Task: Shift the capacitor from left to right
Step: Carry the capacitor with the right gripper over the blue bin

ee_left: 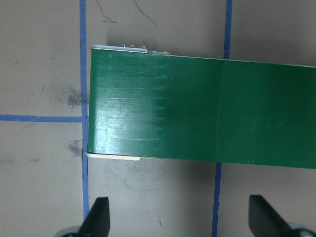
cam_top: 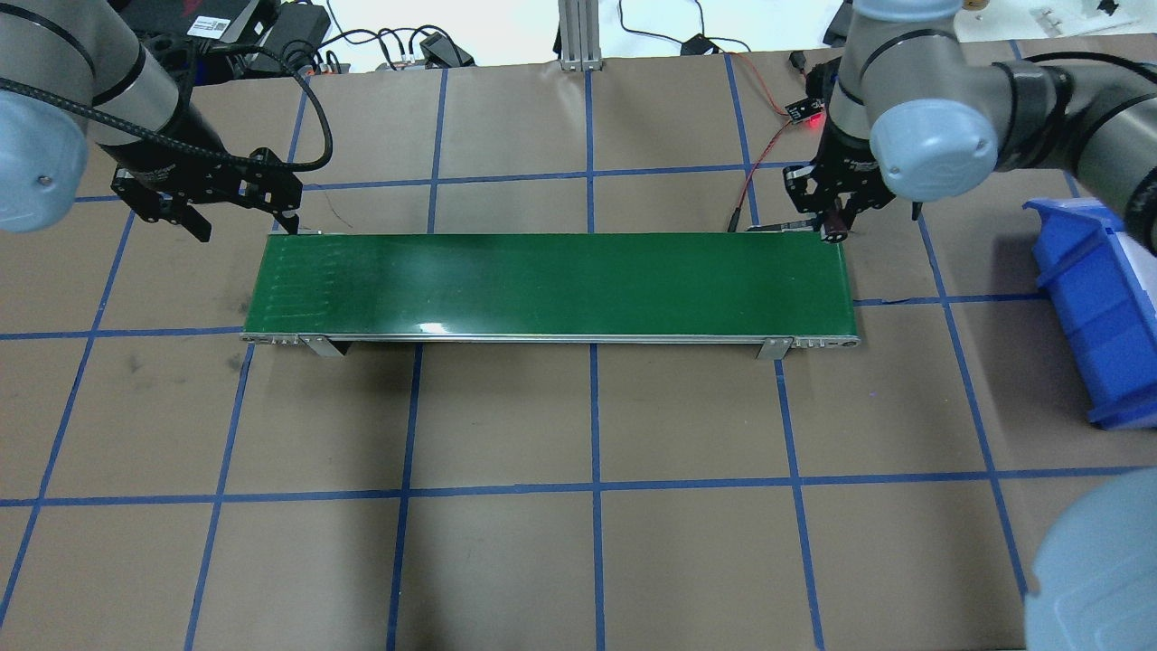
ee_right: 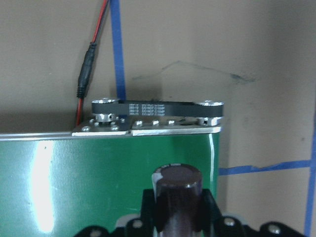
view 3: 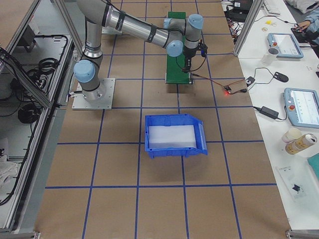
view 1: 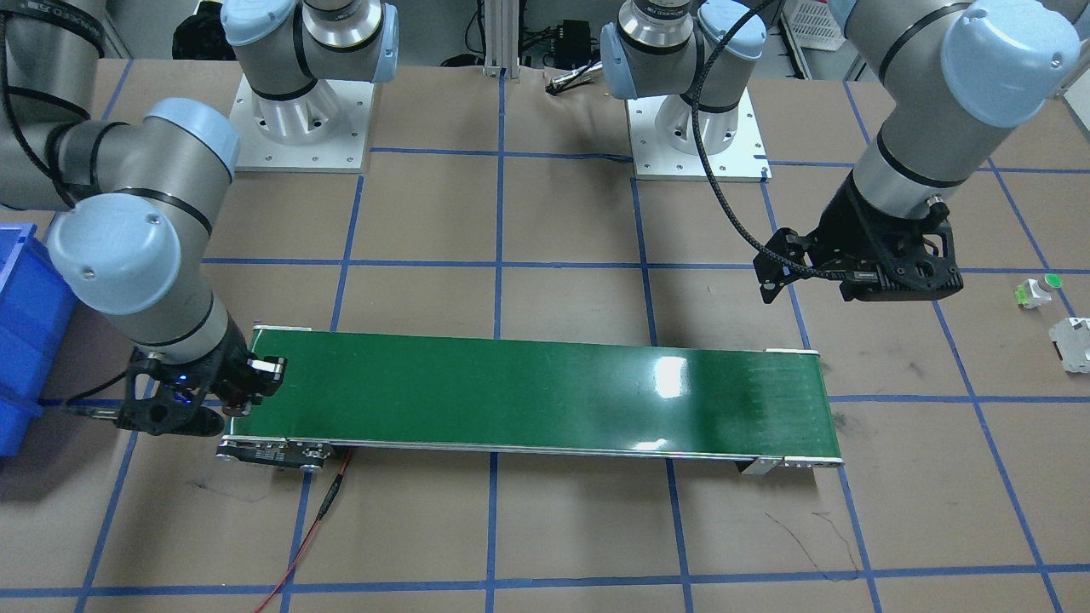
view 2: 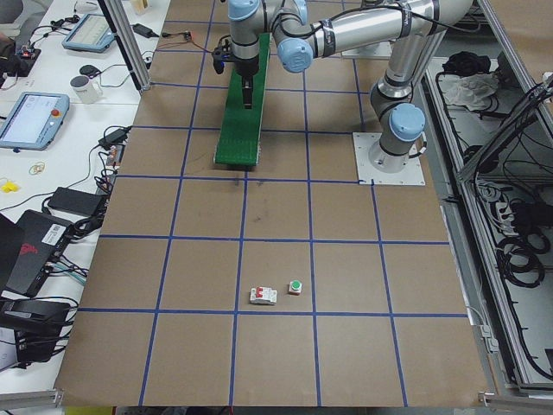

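Observation:
The capacitor (ee_right: 177, 187), a dark glossy brown cylinder, is clamped upright in my right gripper (ee_right: 178, 210). It hangs over the right end of the green conveyor belt (cam_top: 551, 285), near the far corner, and also shows in the overhead view (cam_top: 835, 226). My left gripper (ee_left: 180, 219) is open and empty, its fingers (ee_left: 97, 217) spread wide. It hovers just beyond the belt's left end (ee_left: 148, 113) on the far side (cam_top: 242, 221).
A blue bin (cam_top: 1098, 298) stands on the table to the right of the belt. A red-black wire (cam_top: 757, 176) runs to the belt's right end. A small white part with a green cap (view 1: 1041, 289) and a white-grey piece (view 1: 1073, 343) lie beyond the left end.

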Robot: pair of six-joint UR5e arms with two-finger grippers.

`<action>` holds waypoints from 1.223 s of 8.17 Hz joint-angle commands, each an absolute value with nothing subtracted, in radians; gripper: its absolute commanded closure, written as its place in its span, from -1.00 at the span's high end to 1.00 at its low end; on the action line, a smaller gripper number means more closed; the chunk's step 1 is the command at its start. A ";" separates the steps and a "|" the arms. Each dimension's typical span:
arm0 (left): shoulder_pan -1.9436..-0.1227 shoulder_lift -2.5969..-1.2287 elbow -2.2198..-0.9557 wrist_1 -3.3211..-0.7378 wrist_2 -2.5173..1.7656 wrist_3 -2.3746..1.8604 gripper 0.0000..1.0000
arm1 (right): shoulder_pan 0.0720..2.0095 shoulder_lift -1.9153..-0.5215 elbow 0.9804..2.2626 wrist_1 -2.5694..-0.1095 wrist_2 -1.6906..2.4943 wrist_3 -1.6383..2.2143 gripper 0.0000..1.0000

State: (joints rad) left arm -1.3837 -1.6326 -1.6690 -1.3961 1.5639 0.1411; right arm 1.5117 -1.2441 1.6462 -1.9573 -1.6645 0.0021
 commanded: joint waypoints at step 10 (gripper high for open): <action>-1.381 -1.632 -1.675 -1.394 1.572 0.143 1.00 | 0.907 -1.188 1.586 -2.015 -1.680 -0.870 -1.00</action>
